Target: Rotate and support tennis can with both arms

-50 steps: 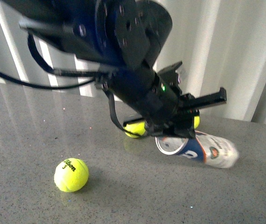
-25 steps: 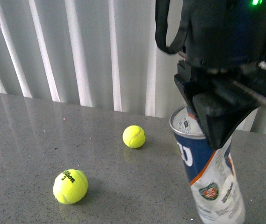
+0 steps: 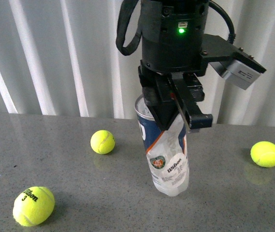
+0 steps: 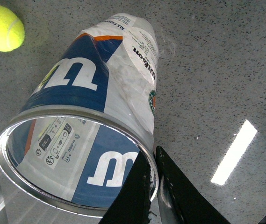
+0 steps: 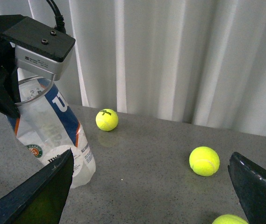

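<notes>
Tennis can (image 3: 168,154), clear plastic with a navy, white and orange Wilson label, stands near the middle of the grey speckled desk (image 3: 103,193). Its closed end is down on the surface, its open silver rim is up, and it leans slightly.

Taking the can as the centre of a clock with 12 o'clock pointing away from me, the nearest thing is a yellow ball marked Wilson 3 (image 3: 33,206), at about 8 o'clock and well apart from the can.

My left end effector (image 4: 157,191) comes down from above and is closed on the can's rim. One black finger is inside the opening and the other is outside against the label. A green light (image 3: 181,30) glows on that arm, and a grey box (image 3: 238,70) juts out at its side.

My right end effector (image 5: 151,156) is spread wide and holds nothing. It is apart from the can.

A second yellow ball (image 3: 102,142) lies at about 10 o'clock, and a third (image 3: 265,153) at about 2 o'clock. Both are clear of the can.

Farthest back, white vertical blinds (image 3: 55,58) hang behind the desk.
</notes>
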